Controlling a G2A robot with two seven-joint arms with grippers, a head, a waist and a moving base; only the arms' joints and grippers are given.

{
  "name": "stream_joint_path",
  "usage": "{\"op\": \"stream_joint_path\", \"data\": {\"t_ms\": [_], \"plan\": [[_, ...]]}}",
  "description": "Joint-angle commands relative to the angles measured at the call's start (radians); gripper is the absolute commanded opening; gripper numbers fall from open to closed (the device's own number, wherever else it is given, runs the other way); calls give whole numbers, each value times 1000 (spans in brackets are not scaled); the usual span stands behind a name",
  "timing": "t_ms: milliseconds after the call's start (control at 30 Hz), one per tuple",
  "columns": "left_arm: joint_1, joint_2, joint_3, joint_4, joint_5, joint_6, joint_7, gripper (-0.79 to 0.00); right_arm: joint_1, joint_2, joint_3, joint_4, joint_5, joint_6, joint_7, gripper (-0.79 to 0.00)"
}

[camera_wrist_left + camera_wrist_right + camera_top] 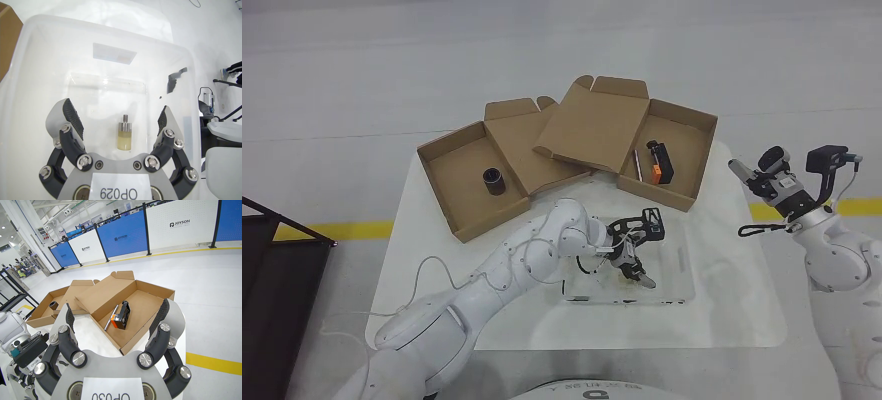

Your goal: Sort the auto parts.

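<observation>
A small cylindrical part (124, 134) with a threaded metal stud and a yellowish body lies on the floor of a clear plastic bin (105, 62). My left gripper (121, 117) hangs open just above it, one finger on each side, not touching. In the top view the left gripper (634, 268) is inside the clear bin (674, 296). My right gripper (116, 315) is open and empty, held high off the table's right side (772, 170). The right cardboard box (151, 306) holds a black-and-orange part (122, 316) and a metal rod (111, 318). The left box (447, 170) holds a black cylinder (492, 182).
The two open boxes stand at the table's far side, their lids (592, 120) overlapping between them. A black frame (272, 260) stands off the table's left edge. A yellow floor line (362, 229) runs under the table.
</observation>
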Motion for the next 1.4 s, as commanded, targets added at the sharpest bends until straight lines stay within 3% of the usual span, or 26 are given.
{"op": "stream_joint_path", "data": {"t_ms": [0,133,367,600,767,867,900,1000,1067,1133,1267,1367], "plan": [[2,0,15,-20,5,-3,-54,0,0,0,0,0,0,0,0,0],[-3,4,15,-34,1,28,-124,0,0,0,0,0,0,0,0,0],[23,26,-10,-97,43,97,-123,0,0,0,0,0,0,0,0,0],[41,36,-25,-84,54,124,-111,-99,0,0,0,0,0,0,0,0],[21,30,-28,-23,50,105,-81,-169,0,0,0,0,0,0,0,0],[-1,20,-24,27,33,90,-71,-283,0,0,0,0,0,0,0,0],[-8,15,-21,40,25,83,-67,-382,0,0,0,0,0,0,0,0],[-27,0,-6,67,10,68,-69,-505,0,0,0,0,0,0,0,0],[-40,-10,5,81,2,63,-80,-665,0,0,0,0,0,0,0,0],[-52,-19,13,96,-9,61,-91,-757,0,0,0,0,0,0,0,0],[-76,-35,24,112,-20,64,-107,-785,0,0,0,0,0,0,0,0],[-84,-40,28,64,-10,73,-100,-785,0,0,0,0,0,0,0,0]]}}
